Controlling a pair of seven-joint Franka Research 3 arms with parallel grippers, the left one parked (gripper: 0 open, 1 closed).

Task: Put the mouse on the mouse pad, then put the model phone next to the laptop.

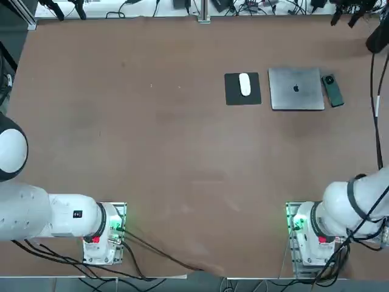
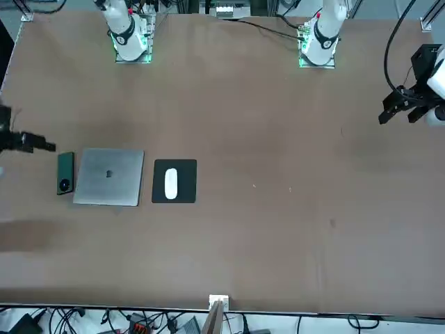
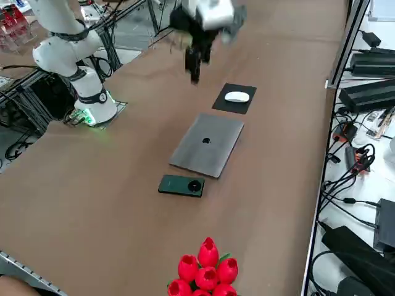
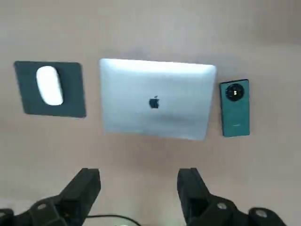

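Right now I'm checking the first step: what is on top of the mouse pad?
The white mouse lies on the black mouse pad, inside its edges. The pad's area under the mouse is covered. The right gripper is open, empty, up above the table.

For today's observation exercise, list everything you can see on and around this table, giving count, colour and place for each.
mouse: one, white, lying on the mouse pad.
mouse pad: one, black, beside the laptop.
laptop: one, silver-grey, closed, between pad and phone.
model phone: one, dark green, flat on the table beside the laptop's other edge.
artificial tulips: one bunch, red, near the table edge in the right side view.
table: one, brown.
right claw: one, black, open, empty, raised above the table short of the laptop.
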